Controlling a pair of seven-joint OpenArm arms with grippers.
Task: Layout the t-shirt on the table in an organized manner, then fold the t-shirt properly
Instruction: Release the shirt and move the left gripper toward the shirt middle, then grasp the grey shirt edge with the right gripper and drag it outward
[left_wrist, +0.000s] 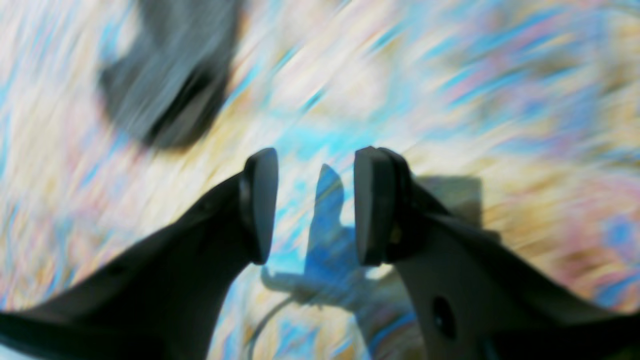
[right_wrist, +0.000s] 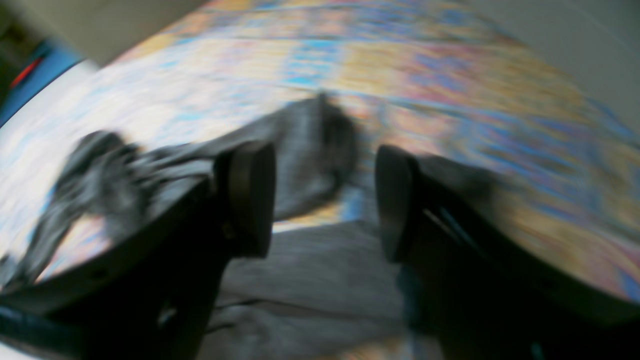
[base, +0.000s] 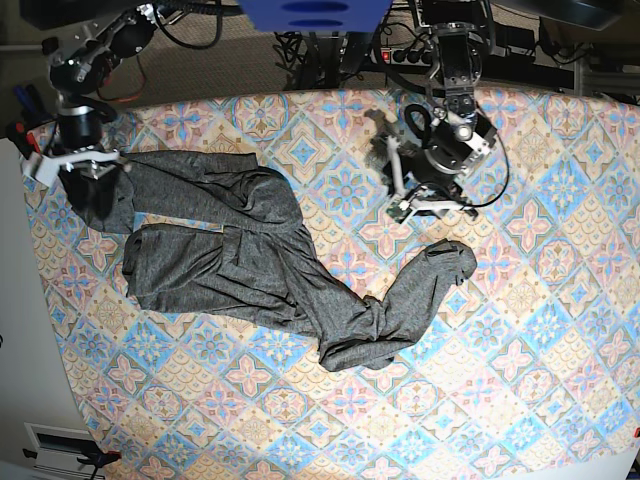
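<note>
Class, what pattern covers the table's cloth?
Pastel blue, pink and beige floral diamond tiles on the table; clearest in the base view.

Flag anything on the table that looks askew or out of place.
The t-shirt lies rumpled and crooked on the table: its body is bunched in folds at the left, and one twisted part trails diagonally toward the middle, ending in a curled tip. Nothing looks spilled or damaged.

Brown floor (base: 215, 55) beyond the far edge; black cables (base: 300, 45) and a power strip (base: 405, 55) there.
</note>
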